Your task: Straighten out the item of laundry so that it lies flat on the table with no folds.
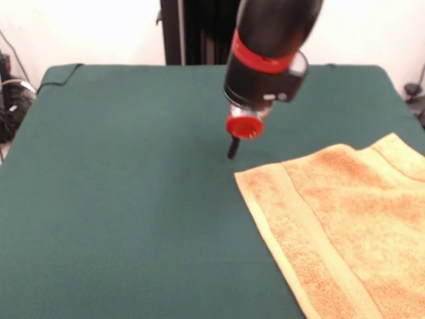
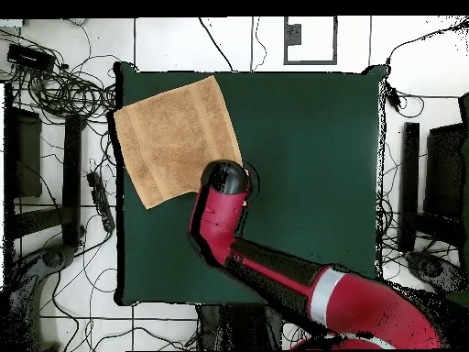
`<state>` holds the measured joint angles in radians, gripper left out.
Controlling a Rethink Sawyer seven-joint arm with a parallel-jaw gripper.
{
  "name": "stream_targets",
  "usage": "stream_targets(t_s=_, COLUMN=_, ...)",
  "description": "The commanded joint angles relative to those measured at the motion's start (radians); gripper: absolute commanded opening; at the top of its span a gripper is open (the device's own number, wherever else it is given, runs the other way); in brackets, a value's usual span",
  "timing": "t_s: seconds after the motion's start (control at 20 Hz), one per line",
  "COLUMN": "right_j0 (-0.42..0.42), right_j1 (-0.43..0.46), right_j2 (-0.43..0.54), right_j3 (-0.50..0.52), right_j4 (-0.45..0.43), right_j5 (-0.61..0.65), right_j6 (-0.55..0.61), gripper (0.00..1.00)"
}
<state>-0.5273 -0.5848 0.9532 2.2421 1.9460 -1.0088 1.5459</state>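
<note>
The orange-tan towel lies spread out on the green table at the right, and it runs out of the picture at the right and bottom edges. A woven border band runs along its left side. In the overhead view the towel lies turned at an angle at the table's upper left, and it looks flat. My gripper is open and empty, with its thin black tip just above the cloth. It is a little behind the towel's nearest corner and apart from it. In the overhead view the arm's end hides the gripper.
The arm reaches across the table from the bottom right in the overhead view. The black pedestal column stands behind the table. Cables and dark equipment lie on the floor around the table's sides.
</note>
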Motion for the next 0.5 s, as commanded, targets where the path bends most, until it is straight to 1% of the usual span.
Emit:
stream_targets(t_s=0.05, right_j0=-0.002, right_j1=-0.062, right_j2=0.029, right_j3=0.204, right_j4=0.107, right_j5=0.095, right_j6=-0.342, gripper=1.00)
stream_targets(t_s=0.1, right_j0=0.001, right_j1=-0.047, right_j2=0.032, right_j3=0.188, right_j4=0.099, right_j5=0.092, right_j6=-0.334, gripper=1.00)
stream_targets(t_s=0.3, right_j0=0.058, right_j1=0.064, right_j2=-0.011, right_j3=0.058, right_j4=-0.038, right_j5=0.085, right_j6=-0.252, gripper=1.00)
stream_targets(t_s=0.4, right_j0=0.076, right_j1=0.061, right_j2=0.012, right_j3=0.017, right_j4=-0.003, right_j5=0.054, right_j6=-0.253, gripper=1.00)
stream_targets(t_s=0.5, right_j0=0.080, right_j1=0.044, right_j2=0.039, right_j3=-0.002, right_j4=0.034, right_j5=0.041, right_j6=-0.257, gripper=1.00)
